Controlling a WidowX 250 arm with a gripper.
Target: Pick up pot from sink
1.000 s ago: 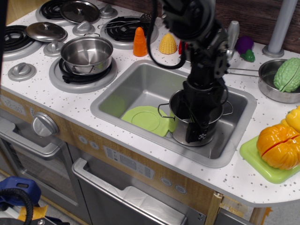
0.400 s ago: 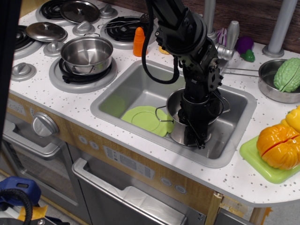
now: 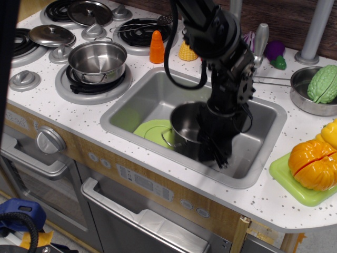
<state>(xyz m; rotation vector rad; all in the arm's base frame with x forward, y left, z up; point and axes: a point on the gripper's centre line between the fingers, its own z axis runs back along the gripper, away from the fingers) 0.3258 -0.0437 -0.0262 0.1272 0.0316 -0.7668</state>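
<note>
The tall shiny steel pot (image 3: 185, 128) is in the sink (image 3: 152, 95), over the right edge of a green plate (image 3: 149, 129). It looks blurred and tipped a little, and one wire loop handle (image 3: 167, 138) points to the front left. My gripper (image 3: 215, 152) comes down from above on the black arm. Its fingers are closed over the pot's right wall, one inside and one outside. The arm hides the pot's right side and its other handle.
A wider shallow steel pot (image 3: 98, 60) sits on the front burner at left. A toy carrot (image 3: 157, 47) and corn (image 3: 188, 50) stand behind the sink, by the faucet (image 3: 261, 38). A steel bowl with a green vegetable (image 3: 318, 88) and an orange pumpkin on a green board (image 3: 311, 166) are at right.
The pot has shifted left across the sink with my gripper on its wall, and now overlaps the green plate more. The arm leaned left with it.
</note>
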